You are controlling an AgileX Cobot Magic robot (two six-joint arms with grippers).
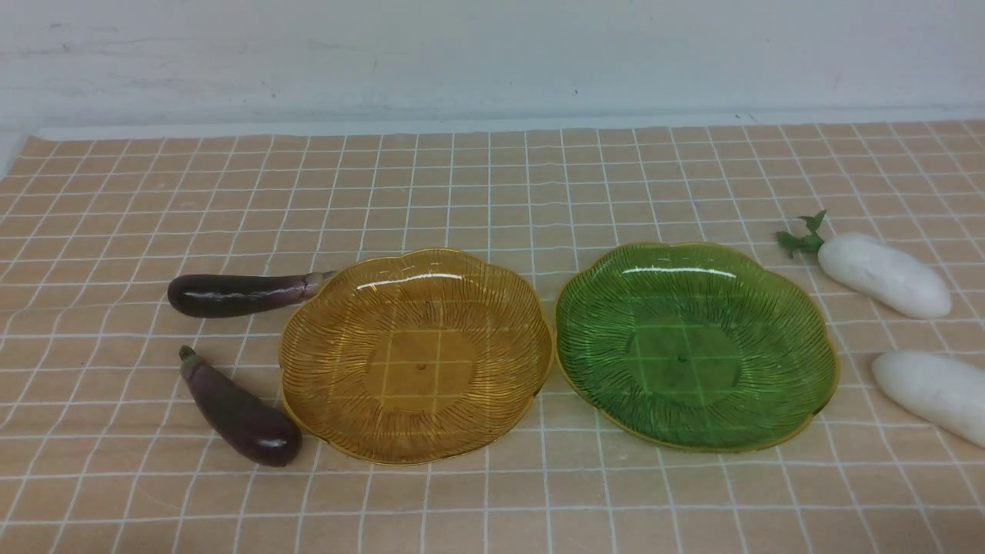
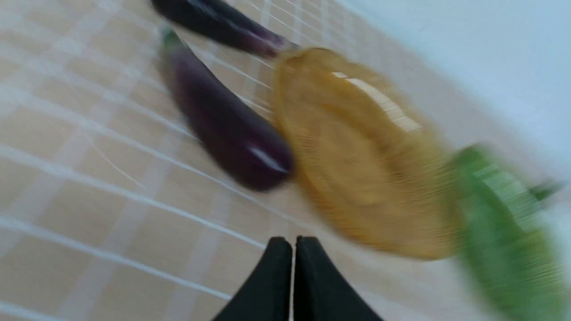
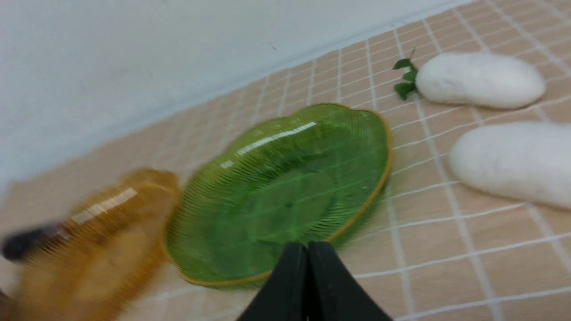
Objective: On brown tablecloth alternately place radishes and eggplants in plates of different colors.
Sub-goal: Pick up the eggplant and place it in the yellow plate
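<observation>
On the brown tablecloth [image 1: 492,192] an amber plate [image 1: 415,355] and a green plate [image 1: 696,345] stand side by side, both empty. Two dark purple eggplants lie left of the amber plate: one farther back [image 1: 238,294] with its stem touching the rim, one nearer [image 1: 238,414]. Two white radishes lie right of the green plate: one with a green sprig [image 1: 881,273], one plain [image 1: 935,392] cut by the frame edge. Neither arm shows in the front view. My left gripper [image 2: 293,243] is shut and empty, above the cloth near the nearer eggplant [image 2: 227,120]. My right gripper [image 3: 307,247] is shut and empty, raised above the table, short of the green plate.
A pale wall [image 1: 492,54] rises behind the cloth's far edge. The cloth spreads bare in front of and behind the plates.
</observation>
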